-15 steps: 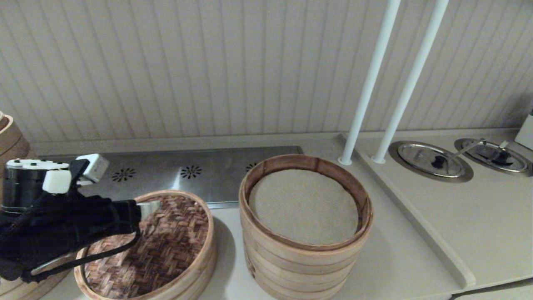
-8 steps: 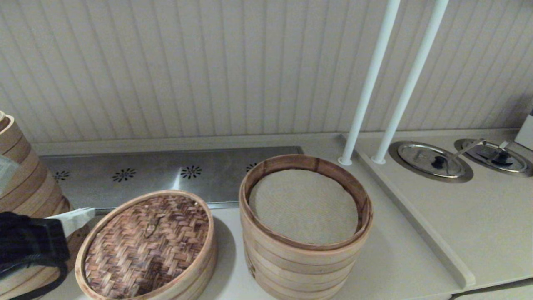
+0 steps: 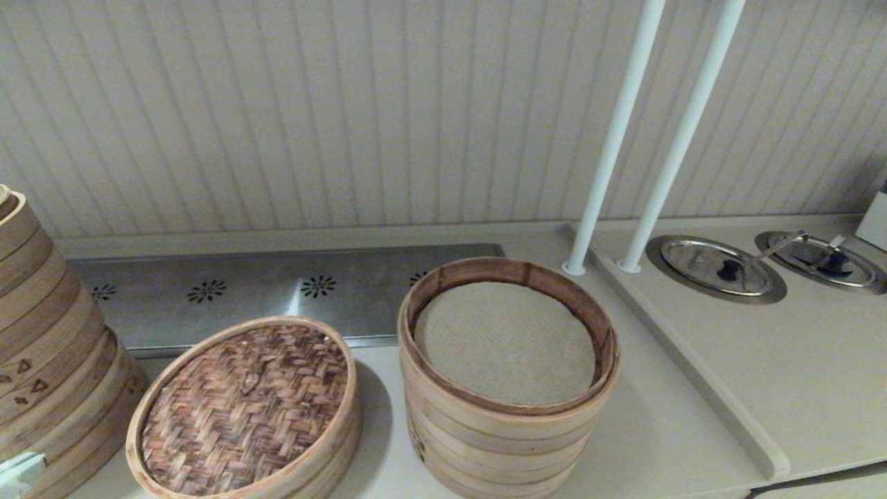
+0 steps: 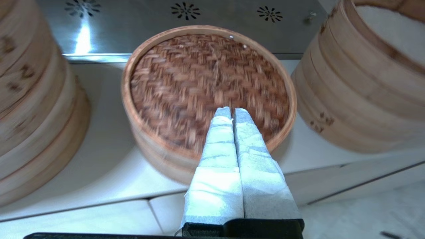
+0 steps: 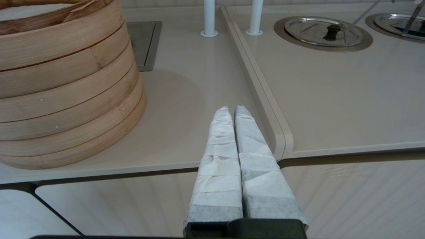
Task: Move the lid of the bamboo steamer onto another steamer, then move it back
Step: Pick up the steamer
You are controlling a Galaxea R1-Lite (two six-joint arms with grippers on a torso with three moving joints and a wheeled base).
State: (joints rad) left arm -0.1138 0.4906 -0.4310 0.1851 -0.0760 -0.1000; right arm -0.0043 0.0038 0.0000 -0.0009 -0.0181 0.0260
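The bamboo steamer lid lies flat on a low bamboo steamer at the front left of the counter, its dark woven top up and the twine loop at its centre. The low steamer's liner is hidden under the lid. My left gripper is shut and empty, held back over the counter's front edge, with its tips pointing at the near rim of the lid. Only a pale fingertip shows in the head view's bottom left corner. My right gripper is shut and empty, low at the counter's front edge.
A tall pale steamer stack with a white cloth liner stands right of the lid. A large stack with triangle marks stands at the far left. Behind are a steel vent plate, two white poles and steel lids.
My left arm has drawn back from above the lid toward the lower left, almost out of the head view. The lid has stayed on the low steamer.
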